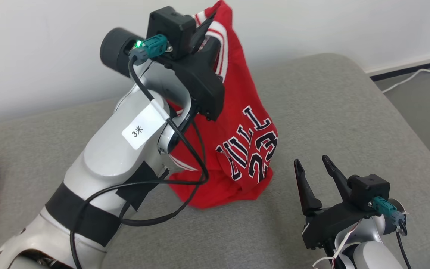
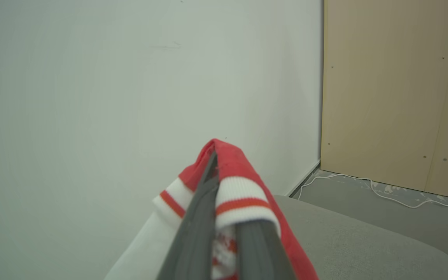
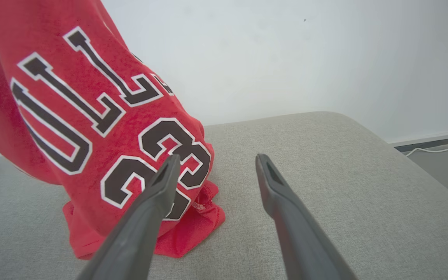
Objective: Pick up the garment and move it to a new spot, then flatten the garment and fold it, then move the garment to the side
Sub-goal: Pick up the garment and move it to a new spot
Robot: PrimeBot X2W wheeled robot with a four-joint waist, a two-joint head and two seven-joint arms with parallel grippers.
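Jersey (image 1: 237,123) lettered "ULL" and "23", arm tag (image 1: 143,127) reading "3米"

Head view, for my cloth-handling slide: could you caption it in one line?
Left gripper shut on a red jersey, hem bunched on the grey table top; right gripper open beside it.
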